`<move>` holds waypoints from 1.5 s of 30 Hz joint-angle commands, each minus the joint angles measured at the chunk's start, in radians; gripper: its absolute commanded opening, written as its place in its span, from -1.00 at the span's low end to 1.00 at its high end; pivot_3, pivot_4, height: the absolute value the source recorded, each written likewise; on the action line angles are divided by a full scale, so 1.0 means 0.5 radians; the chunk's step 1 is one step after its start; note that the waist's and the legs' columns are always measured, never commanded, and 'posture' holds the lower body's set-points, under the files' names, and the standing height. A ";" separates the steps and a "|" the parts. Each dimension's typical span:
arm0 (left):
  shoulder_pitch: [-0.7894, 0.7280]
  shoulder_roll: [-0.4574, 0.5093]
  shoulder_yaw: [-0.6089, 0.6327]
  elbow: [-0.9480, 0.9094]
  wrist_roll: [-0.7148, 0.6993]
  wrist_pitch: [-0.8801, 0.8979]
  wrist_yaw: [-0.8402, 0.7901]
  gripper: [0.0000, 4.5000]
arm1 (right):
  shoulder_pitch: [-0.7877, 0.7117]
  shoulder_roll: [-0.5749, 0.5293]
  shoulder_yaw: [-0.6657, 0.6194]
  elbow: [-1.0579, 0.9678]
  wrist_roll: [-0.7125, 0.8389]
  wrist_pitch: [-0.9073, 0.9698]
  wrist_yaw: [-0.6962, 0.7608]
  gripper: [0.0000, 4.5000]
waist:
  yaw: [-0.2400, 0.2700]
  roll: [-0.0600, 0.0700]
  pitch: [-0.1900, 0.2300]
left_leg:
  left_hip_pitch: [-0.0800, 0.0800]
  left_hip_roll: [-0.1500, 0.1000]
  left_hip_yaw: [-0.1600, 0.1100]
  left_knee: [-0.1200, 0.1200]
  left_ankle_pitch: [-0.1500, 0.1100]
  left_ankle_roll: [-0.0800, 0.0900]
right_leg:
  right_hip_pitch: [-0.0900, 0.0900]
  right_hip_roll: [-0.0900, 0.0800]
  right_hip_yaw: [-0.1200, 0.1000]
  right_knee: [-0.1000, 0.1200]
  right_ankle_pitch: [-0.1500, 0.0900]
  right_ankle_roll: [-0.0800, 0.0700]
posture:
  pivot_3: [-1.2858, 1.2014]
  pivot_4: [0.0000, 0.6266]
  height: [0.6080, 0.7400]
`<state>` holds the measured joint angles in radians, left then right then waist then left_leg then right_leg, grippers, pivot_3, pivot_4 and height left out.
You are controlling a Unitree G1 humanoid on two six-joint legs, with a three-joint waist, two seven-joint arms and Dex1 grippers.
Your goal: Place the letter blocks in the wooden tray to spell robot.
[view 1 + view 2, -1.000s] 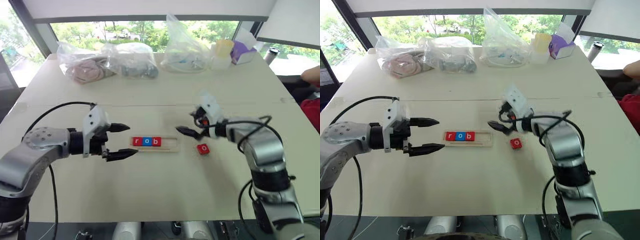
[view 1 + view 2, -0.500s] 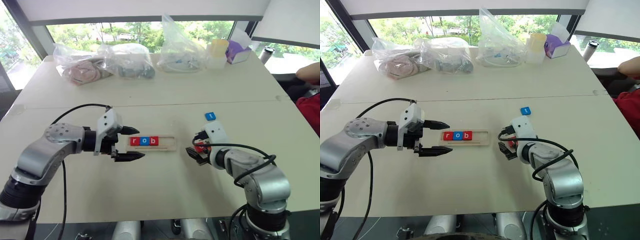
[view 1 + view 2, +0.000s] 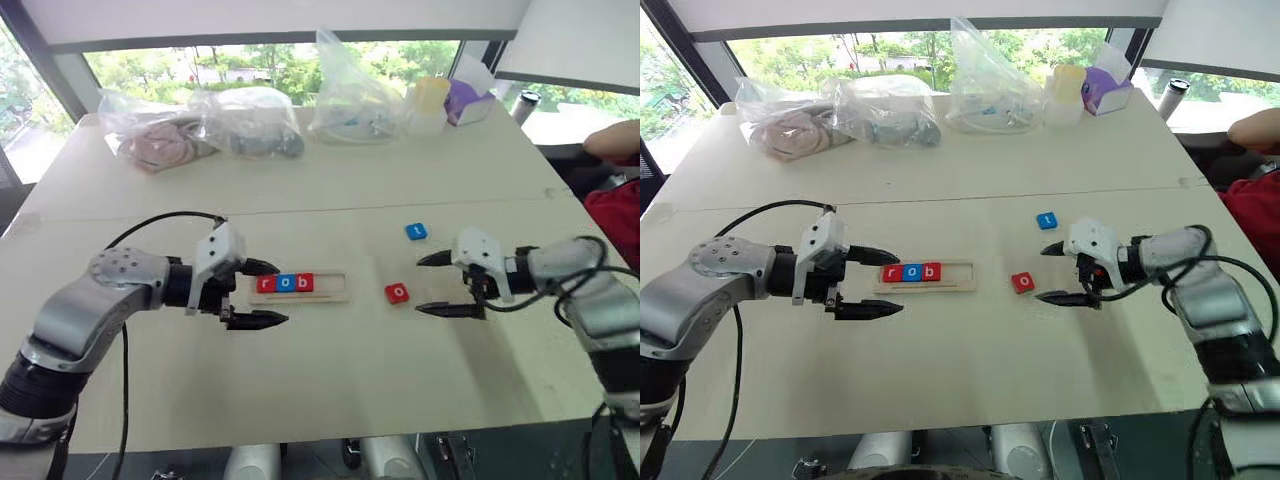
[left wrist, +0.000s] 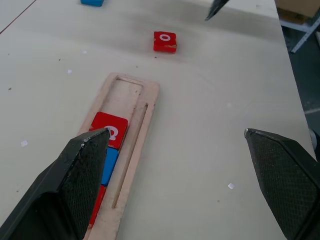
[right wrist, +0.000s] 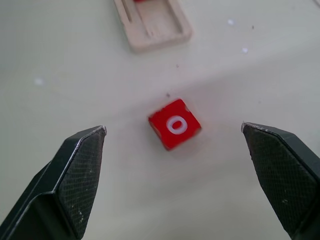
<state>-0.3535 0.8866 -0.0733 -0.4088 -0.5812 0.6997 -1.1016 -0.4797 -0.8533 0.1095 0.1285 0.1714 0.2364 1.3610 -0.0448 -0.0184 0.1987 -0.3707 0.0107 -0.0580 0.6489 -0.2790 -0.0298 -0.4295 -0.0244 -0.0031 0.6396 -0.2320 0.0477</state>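
Note:
The wooden tray (image 3: 335, 287) lies mid-table holding a red r (image 3: 265, 284), a blue o (image 3: 286, 283) and a red b (image 3: 306, 282) at its left end; its right end is bare. A loose red o block (image 3: 397, 293) lies right of the tray, with a blue t block (image 3: 417, 231) behind it. My left gripper (image 3: 283, 294) is open, its fingers straddling the tray's left end. My right gripper (image 3: 418, 285) is open just right of the red o (image 5: 174, 124), pointing at it, with nothing between its fingers.
Several clear plastic bags (image 3: 255, 120) stand along the table's far edge, with a cup (image 3: 428, 105) and a purple box (image 3: 465, 100) at the back right. A person's arm (image 3: 610, 140) shows past the right edge.
My right gripper has swung out to the right and rolled, uncovering the red o block and now facing it from the right. The left gripper has moved slightly to the right.

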 commanded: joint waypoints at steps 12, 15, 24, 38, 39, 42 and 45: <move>0.192 0.024 0.283 -0.365 -0.240 0.231 0.254 1.00 | -0.560 0.266 0.356 1.072 -0.275 -0.858 0.457 0.88 | 0.017 0.000 0.000 | -0.002 -0.001 -0.001 0.002 0.000 0.000 | -0.001 -0.003 0.000 0.002 0.004 -0.003 | 0.03 -0.52 1.00; 0.201 0.042 0.295 -0.336 -0.223 0.215 0.263 1.00 | -0.547 0.311 0.350 1.093 -0.262 -0.880 0.472 0.38 | 0.012 0.000 0.000 | 0.001 -0.001 -0.001 0.003 0.000 -0.001 | 0.000 -0.003 0.001 0.005 0.004 -0.004 | 0.03 -0.52 1.00; 0.206 0.099 0.319 -0.188 -0.154 0.119 0.204 1.00 | -0.544 0.467 0.177 0.444 0.079 0.052 0.247 -0.49 | -0.002 0.002 0.001 | 0.006 -0.001 -0.002 0.003 0.001 -0.001 | 0.000 -0.001 0.001 0.015 0.004 -0.004 | 0.03 -0.52 1.00; 0.154 0.119 0.257 0.035 -0.045 -0.013 0.110 1.00 | -0.547 0.693 0.619 -0.103 -0.224 0.516 -0.317 -0.49 | 0.060 0.003 0.001 | -0.004 -0.004 -0.002 0.005 0.001 -0.001 | -0.006 -0.005 0.001 0.011 0.003 -0.006 | 0.03 -0.52 1.00; 0.159 0.115 0.258 0.031 -0.043 -0.012 0.112 1.00 | -0.566 0.701 0.640 -0.050 -0.255 0.486 -0.333 -0.49 | 0.059 0.003 0.001 | -0.004 -0.004 -0.002 0.005 0.001 -0.001 | -0.006 -0.005 0.001 0.011 0.003 -0.006 | 0.03 -0.52 1.00; 0.167 0.102 0.263 0.019 -0.037 -0.004 0.124 1.00 | -0.608 0.709 0.676 0.060 -0.308 0.410 -0.330 -0.49 | 0.056 0.003 0.001 | -0.003 -0.004 -0.002 0.005 0.001 -0.001 | -0.007 -0.004 0.001 0.013 0.004 -0.006 | 0.03 -0.52 1.00; 0.176 0.096 0.271 0.011 -0.030 0.000 0.141 1.00 | -0.639 0.719 0.684 0.148 -0.336 0.361 -0.321 -0.49 | 0.052 0.003 0.001 | -0.003 -0.003 -0.003 0.004 0.001 -0.001 | -0.008 -0.003 0.001 0.014 0.004 -0.005 | 0.03 -0.52 1.00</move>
<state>-0.2674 0.9353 0.0508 -0.3774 -0.5990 0.7094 -1.0376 -0.7743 -0.4989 0.4583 0.1993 0.0116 0.4415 1.1969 -0.0191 -0.0171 0.1990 -0.3719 0.0095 -0.0594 0.6508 -0.2787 -0.0305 -0.4333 -0.0256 -0.0028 0.6468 -0.2298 0.0453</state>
